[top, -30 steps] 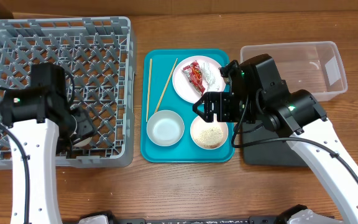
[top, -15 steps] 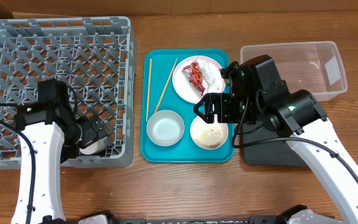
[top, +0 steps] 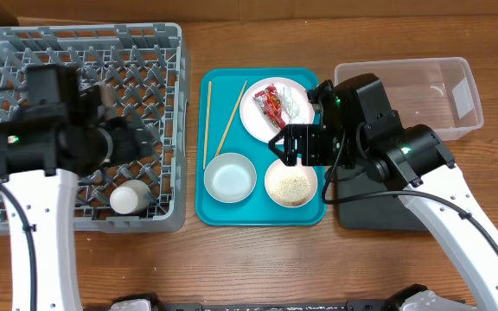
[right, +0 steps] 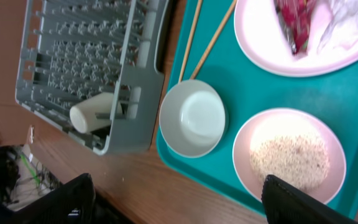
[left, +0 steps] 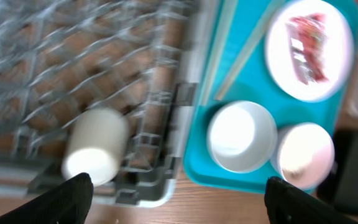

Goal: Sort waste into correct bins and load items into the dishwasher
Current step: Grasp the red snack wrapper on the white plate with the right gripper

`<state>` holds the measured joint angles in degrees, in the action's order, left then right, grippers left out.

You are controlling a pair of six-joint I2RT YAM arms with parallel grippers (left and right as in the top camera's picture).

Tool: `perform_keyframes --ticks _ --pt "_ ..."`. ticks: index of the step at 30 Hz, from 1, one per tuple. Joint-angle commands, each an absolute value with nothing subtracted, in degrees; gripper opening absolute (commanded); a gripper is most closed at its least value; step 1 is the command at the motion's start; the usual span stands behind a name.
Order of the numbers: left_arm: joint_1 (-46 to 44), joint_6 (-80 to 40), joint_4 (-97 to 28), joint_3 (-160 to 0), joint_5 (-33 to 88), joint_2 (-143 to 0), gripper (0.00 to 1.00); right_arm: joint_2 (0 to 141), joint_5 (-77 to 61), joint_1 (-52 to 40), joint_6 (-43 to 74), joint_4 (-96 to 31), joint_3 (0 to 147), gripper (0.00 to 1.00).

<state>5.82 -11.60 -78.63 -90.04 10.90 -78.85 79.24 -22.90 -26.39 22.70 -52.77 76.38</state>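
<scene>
Rack (top: 76,31), grey plastic lattice, holds small white cup (top: 128,198) upside down; left gripper (left: 179,186), right gripper (right: 176,186) gape empty.

On teal tray (right: 241,93): rice plate (right: 246,150), bowl (right: 193,118), chopsticks (right: 214,37)

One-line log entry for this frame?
left gripper: open, over dish rack | cup: upside down in rack | right gripper: open, above teal tray | bowl, chopsticks, wrapper: on tray
</scene>
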Motion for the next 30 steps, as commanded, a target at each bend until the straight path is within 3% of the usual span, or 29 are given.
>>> perform_keyframes --ticks 1,4,12,14,18,24,30 --pt "-0.8 -7.0 -78.6 -91.7 13.6 -78.3 0.90 78.6 -18.0 -26.7 23.5 -50.5 76.9 0.82" --pt "-6.1 -7.1 -78.1 -91.6 12.9 -78.3 0.90 80.5 -15.1 -26.7 21.8 -48.7 76.9 0.68" --pt "-10.3 -9.5 -77.9 -94.9 11.8 -76.9 0.80 96.4 -7.0 -26.7 13.0 -41.1 77.3 0.64" --pt "-10.3 -9.4 -78.0 -97.8 11.8 -75.6 0.82 100.8 -6.0 -26.7 11.7 -39.7 78.9 0.64" --pt "-10.3 -9.4 -78.2 -102.5 11.9 -72.6 1.00 109.0 -3.8 -26.7 10.6 -37.4 83.3 0.66" --pt "-10.3 -9.4 -78.1 -103.4 11.8 -67.9 1.00 117.8 -5.1 -26.7 10.6 -34.9 88.4 0.66" --pt "-10.3 -9.4 -78.4 -103.4 11.8 -67.8 1.00 121.8 -4.6 -26.9 13.0 -32.1 88.4 0.34"
